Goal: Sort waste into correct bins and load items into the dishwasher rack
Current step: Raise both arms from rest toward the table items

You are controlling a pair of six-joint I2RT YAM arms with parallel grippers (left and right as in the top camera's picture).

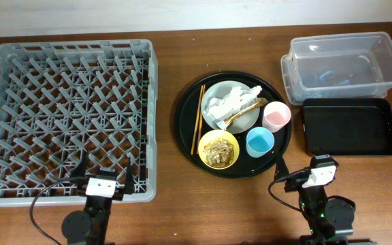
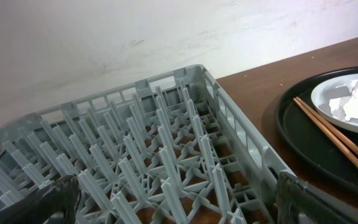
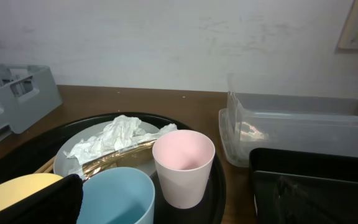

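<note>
Crumpled napkins [image 1: 231,101] and a gold wrapper [image 1: 247,109] lie on the grey plate [image 1: 215,91], and food scraps [image 1: 218,151] fill the yellow bowl [image 1: 233,140]. These, with the chopsticks [image 1: 198,119], pink cup [image 1: 276,116] and blue cup [image 1: 259,142], sit on the round black tray [image 1: 182,126]. It lies between the rack [image 1: 67,102] and the clear tub [image 1: 342,64] with the flat black tray [image 1: 349,127]. The left tool [image 1: 105,165] and right tool [image 1: 297,167] hover spread and empty at the surface's [image 1: 175,218] near edge.

You are looking at a grey lattice rack [image 1: 73,45] on a dark brown desk [image 1: 162,218]. You are also seeing a black round tray [image 1: 186,129], pale grey plate [image 1: 213,90], white napkins [image 1: 230,102], gold wrapper [image 1: 245,111], brown chopsticks [image 1: 197,119], yellow bowl [image 1: 201,146], tan scraps [image 1: 218,151], light blue cup [image 1: 259,141], pink cup [image 1: 276,116].
</note>
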